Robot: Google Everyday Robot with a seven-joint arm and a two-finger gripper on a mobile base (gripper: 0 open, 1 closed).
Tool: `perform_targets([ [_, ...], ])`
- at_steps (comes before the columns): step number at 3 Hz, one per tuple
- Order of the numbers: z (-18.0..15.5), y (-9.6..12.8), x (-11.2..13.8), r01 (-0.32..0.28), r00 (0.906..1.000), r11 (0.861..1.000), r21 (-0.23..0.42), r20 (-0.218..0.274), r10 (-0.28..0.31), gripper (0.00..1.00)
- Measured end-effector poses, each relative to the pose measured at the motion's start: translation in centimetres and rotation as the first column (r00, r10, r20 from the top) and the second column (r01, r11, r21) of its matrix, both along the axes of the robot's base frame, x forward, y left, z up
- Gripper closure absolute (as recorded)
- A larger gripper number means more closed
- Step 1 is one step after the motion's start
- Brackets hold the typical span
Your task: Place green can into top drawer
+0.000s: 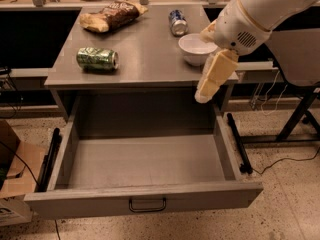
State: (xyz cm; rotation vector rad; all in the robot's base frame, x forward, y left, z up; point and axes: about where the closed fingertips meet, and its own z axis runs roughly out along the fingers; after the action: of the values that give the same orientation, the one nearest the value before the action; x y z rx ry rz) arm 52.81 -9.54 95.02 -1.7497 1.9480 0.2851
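Green can (97, 58) lies sideways on the table (150, 49); jaws, open and empty, hang over the top drawer (145, 160).

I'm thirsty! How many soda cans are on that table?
2. The green can lies sideways, front left on the table; a blue-and-silver can lies at the back, behind the white bowl. The pincer hangs off the table's front right edge. None seems hidden.

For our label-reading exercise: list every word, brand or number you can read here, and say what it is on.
No text can be read.
green can: print unreadable.
blue-and-silver can: print unreadable.
snack bag: print unreadable.
gripper, above the top drawer's right side: no markings visible.
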Motion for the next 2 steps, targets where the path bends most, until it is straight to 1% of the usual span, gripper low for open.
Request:
perform_targets([
  [1, -2.0, 2.8, 1.1, 0.001, 0.9998, 0.999, 0.043, -0.019, 0.0, 0.0],
  [2, -3.7, 7.5, 3.6, -0.03, 0.9992, 0.993, 0.11, -0.022, 0.033, 0.0],
])
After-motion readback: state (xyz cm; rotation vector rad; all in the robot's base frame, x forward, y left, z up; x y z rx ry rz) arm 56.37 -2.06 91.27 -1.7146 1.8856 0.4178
